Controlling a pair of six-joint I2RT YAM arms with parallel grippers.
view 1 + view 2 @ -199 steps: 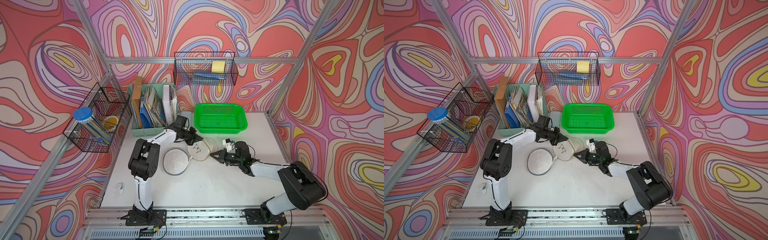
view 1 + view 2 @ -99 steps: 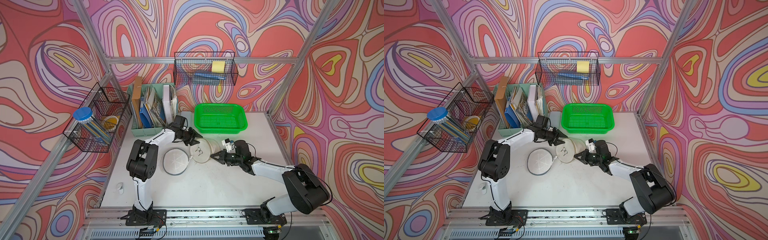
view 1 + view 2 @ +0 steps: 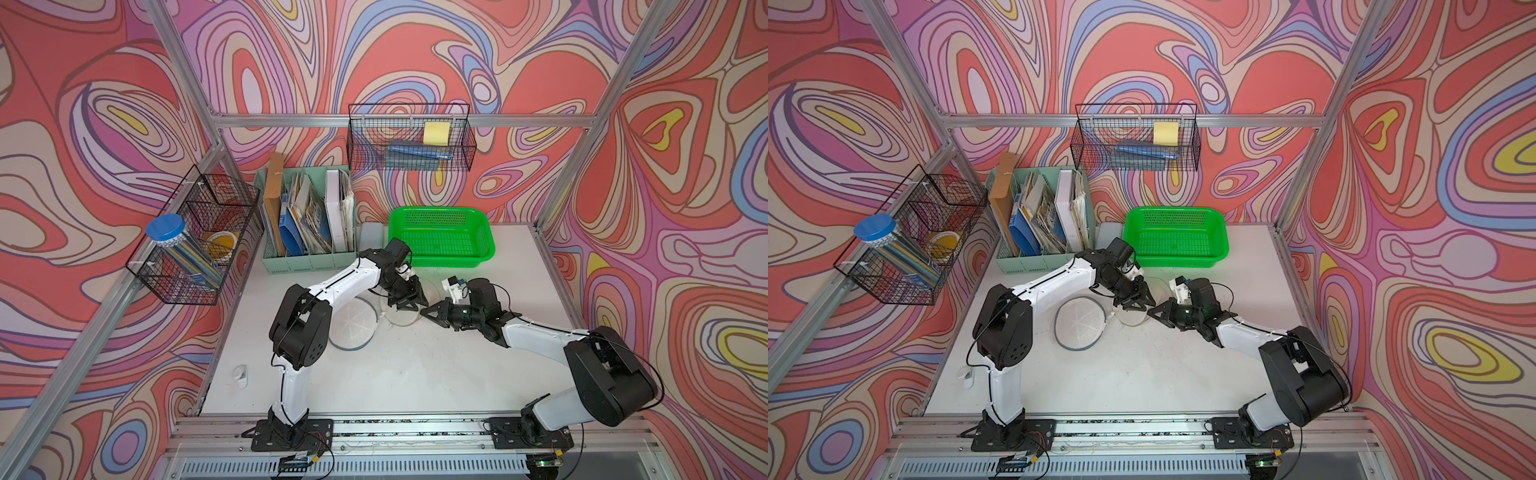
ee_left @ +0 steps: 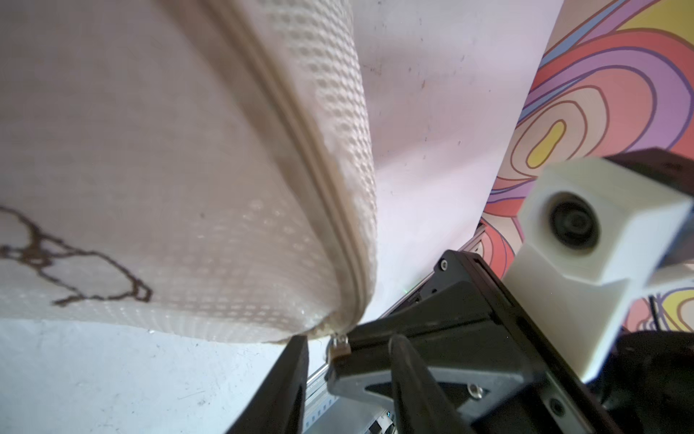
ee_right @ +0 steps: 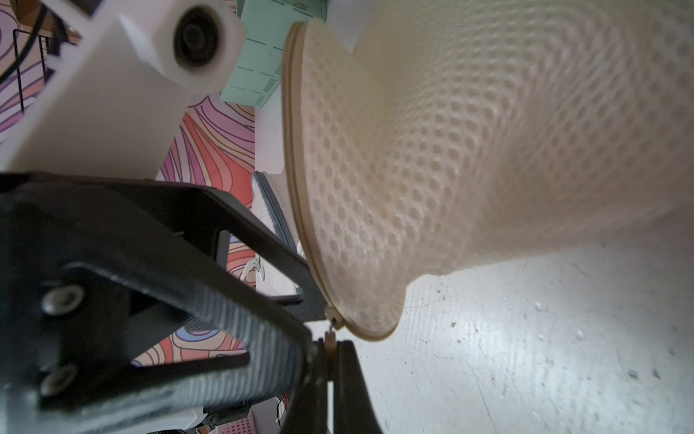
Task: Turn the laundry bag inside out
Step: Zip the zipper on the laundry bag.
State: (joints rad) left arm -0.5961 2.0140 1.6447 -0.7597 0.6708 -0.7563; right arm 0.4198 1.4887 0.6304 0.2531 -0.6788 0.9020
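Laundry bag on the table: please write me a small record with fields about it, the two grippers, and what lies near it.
bag: cream mesh laundry bag on the white table
zipper: looks closed along the rim that is visible
zipper pull: zipper pull held between the right jaws
right gripper: right gripper shut on the pull, at the bag's edge
left gripper: left gripper open over the bag, holding nothing
nearby: round mesh disc lying flat beside the bag; green basket behind it
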